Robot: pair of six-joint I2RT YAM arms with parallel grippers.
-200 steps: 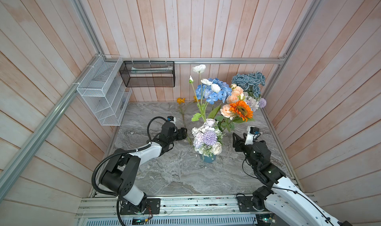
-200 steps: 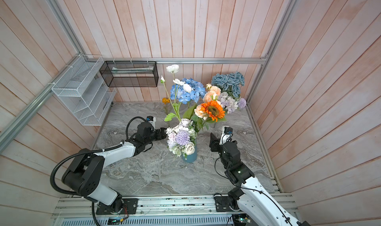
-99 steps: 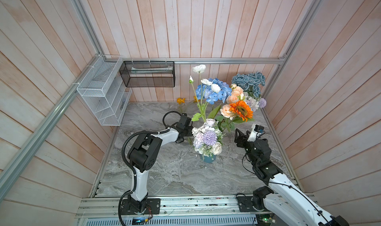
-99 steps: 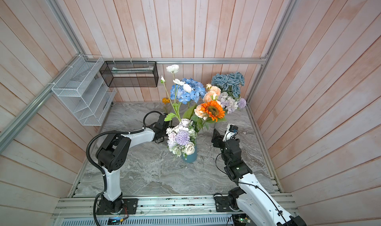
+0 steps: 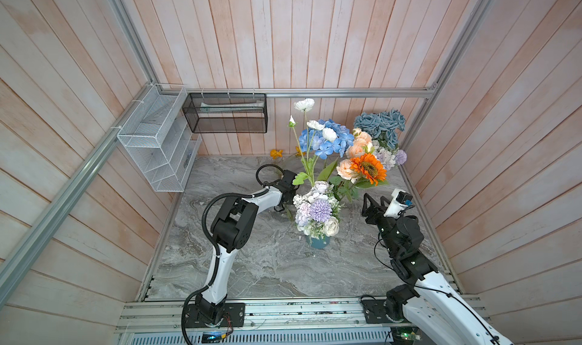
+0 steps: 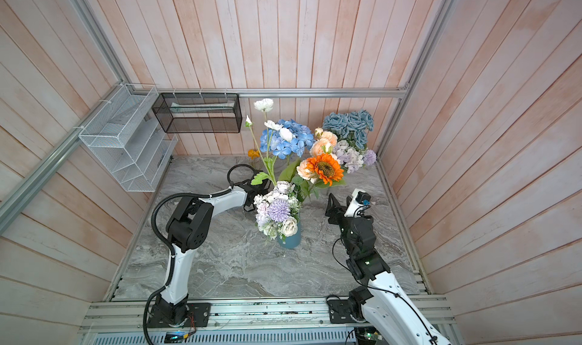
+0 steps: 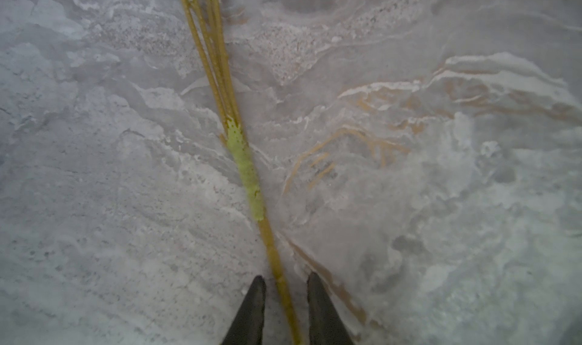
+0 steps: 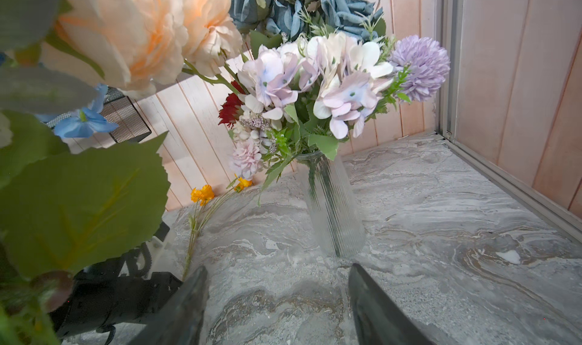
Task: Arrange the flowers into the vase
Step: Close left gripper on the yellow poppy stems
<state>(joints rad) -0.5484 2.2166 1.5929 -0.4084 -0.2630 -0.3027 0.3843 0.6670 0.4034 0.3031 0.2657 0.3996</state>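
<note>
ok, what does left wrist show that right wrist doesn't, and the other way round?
Left wrist only: the green sleeve on the stem, and the left gripper with a tip on either side of that stem.
Right wrist only: the open right gripper, ribbed glass vase holding a lilac-white bouquet, peach roses, dusty-blue roses, yellow blooms, black mesh basket.
Both: marble table; probably the same stem, lying flat.
</note>
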